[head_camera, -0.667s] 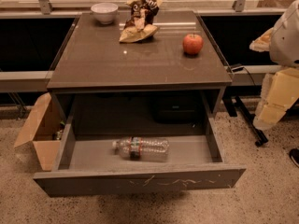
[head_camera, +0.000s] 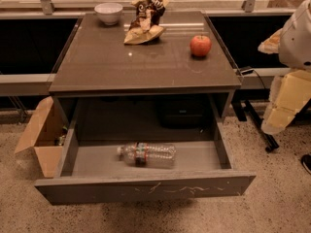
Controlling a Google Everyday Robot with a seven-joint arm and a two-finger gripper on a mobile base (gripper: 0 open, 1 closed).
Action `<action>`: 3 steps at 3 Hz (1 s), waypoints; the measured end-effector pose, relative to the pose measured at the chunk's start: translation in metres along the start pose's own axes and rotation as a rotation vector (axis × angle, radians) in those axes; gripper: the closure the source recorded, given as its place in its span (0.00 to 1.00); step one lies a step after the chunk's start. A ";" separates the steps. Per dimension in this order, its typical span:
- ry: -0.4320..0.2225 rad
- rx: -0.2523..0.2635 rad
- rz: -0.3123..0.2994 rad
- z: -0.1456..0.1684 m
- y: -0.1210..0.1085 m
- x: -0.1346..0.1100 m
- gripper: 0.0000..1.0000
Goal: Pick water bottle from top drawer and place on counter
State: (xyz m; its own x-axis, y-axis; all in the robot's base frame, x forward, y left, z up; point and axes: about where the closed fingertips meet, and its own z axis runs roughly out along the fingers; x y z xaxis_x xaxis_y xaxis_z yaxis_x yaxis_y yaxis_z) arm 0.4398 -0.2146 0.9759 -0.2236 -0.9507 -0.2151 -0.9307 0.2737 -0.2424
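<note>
The water bottle point(head_camera: 146, 154) lies on its side in the open top drawer point(head_camera: 146, 188), cap to the left, near the drawer's middle. The drawer is pulled out towards me under the counter point(head_camera: 146, 62). My gripper point(head_camera: 274, 123) is at the right edge of the view, at the low end of the pale arm. It hangs beside the cabinet's right side, well apart from the bottle and outside the drawer.
On the counter stand a white bowl point(head_camera: 108, 12) at the back left, a crumpled snack bag point(head_camera: 145, 25) at the back middle and a red apple point(head_camera: 200, 45) at the right. An open cardboard box point(head_camera: 41, 140) sits on the floor left of the drawer.
</note>
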 end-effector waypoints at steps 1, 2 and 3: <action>-0.097 -0.100 0.003 0.050 0.005 -0.032 0.00; -0.195 -0.190 0.019 0.102 0.014 -0.072 0.00; -0.267 -0.216 0.052 0.143 0.019 -0.106 0.00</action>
State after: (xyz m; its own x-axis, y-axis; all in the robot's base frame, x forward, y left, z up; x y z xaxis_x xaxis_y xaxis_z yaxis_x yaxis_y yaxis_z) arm 0.4873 -0.0872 0.8586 -0.2150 -0.8570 -0.4684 -0.9664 0.2559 -0.0246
